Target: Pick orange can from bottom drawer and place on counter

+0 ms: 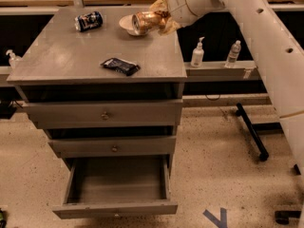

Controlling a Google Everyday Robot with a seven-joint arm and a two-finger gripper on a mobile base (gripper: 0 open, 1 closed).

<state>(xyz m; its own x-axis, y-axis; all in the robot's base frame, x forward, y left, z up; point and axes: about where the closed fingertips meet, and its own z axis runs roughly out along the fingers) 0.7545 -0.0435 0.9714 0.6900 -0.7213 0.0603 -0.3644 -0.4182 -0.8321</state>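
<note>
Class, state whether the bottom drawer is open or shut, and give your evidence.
Open: bottom drawer pulled out, interior visible. Tool holds orange can above counter.

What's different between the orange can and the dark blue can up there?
The orange can is shiny orange-gold; the dark blue can is dark with white print. The orange can is clamped in the gripper over the white bowl; the dark blue can lies loose on the counter, further left. Both are tipped sideways and similar in size.
</note>
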